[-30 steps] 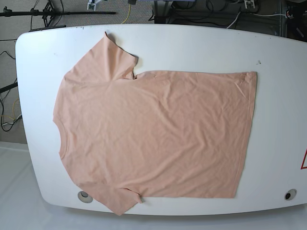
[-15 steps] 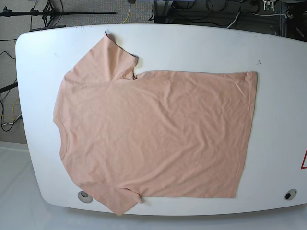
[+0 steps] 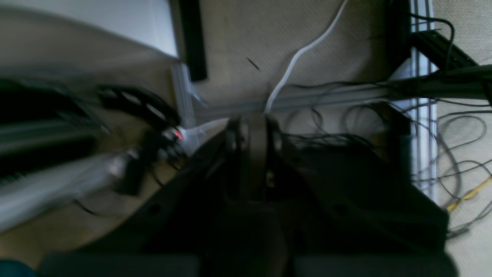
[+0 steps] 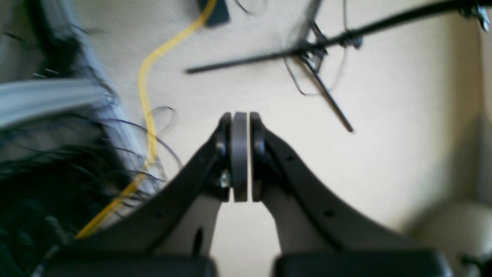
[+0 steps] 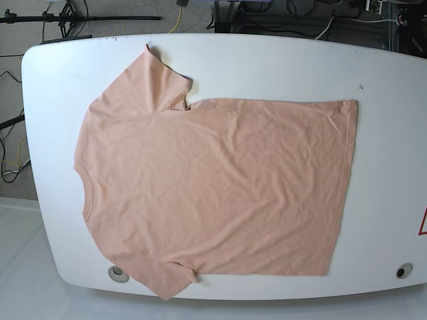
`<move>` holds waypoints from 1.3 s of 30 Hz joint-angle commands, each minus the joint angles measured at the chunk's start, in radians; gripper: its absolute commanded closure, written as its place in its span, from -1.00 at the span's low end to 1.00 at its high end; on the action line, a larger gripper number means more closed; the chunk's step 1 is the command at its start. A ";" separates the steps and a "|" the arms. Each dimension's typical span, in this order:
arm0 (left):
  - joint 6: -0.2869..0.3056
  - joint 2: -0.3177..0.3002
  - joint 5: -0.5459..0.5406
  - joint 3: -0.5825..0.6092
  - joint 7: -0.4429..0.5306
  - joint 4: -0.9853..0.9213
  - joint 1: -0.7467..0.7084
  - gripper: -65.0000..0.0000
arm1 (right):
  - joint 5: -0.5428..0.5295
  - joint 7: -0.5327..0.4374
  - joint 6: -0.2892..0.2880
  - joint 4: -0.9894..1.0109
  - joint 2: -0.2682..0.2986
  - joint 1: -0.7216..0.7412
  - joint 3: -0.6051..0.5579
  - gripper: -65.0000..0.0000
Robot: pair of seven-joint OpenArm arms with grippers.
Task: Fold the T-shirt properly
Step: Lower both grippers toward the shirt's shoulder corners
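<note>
The peach T-shirt (image 5: 213, 187) lies flat and slightly wrinkled on the white table (image 5: 280, 63), collar at the left, hem at the right, one sleeve toward the far edge and one at the near edge. The tips of my left gripper just show at the top edge of the base view, toward the right. In the left wrist view my left gripper (image 3: 253, 123) is shut and empty over floor and cables. In the right wrist view my right gripper (image 4: 240, 119) is shut and empty over beige floor. Neither wrist view shows the T-shirt.
Cables, a yellow cord (image 4: 148, 77) and stand legs (image 4: 319, 54) lie on the floor behind the table. Two round fittings sit near the table's front edge, one at the left (image 5: 118, 272) and one at the right (image 5: 403, 271). A red mark (image 5: 423, 223) shows at the right edge.
Of the two grippers seen at the top edge one second ago, only my right one has left the base view. The T-shirt has not moved.
</note>
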State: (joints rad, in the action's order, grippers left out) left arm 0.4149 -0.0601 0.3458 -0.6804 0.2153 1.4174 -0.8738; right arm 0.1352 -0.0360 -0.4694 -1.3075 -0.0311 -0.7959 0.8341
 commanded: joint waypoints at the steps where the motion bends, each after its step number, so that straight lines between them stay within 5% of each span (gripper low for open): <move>1: -0.040 -0.022 -0.028 -0.012 0.006 0.067 -0.042 0.90 | -0.047 -0.014 0.010 -0.059 0.012 -0.034 0.013 1.00; 7: -0.049 -0.028 -0.068 0.012 -0.023 0.233 -0.103 0.89 | -0.197 0.038 0.016 -0.183 0.010 -0.073 0.021 0.99; 15: -0.036 -0.039 -0.081 0.056 -0.033 0.316 -0.118 0.87 | -0.268 0.052 0.024 -0.294 0.017 -0.088 0.013 0.99; 25: 0.052 -0.034 -0.067 0.158 -0.032 0.338 -0.105 0.87 | -0.254 0.033 0.036 -0.396 0.042 -0.099 -0.016 0.98; 29: 0.134 -0.033 -0.046 0.223 -0.026 0.327 -0.109 0.91 | -0.254 0.028 0.027 -0.389 0.042 -0.105 -0.009 0.97; 39: 0.142 -0.037 -0.056 0.235 -0.040 0.372 -0.109 0.94 | -0.377 0.058 0.000 -0.447 0.047 -0.083 -0.006 0.96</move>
State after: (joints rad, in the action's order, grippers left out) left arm 0.5671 -0.0879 0.3126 -0.4362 0.1497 1.7596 -0.9691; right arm -0.1982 0.0494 -0.4541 -1.7123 0.0063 -0.8673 0.8173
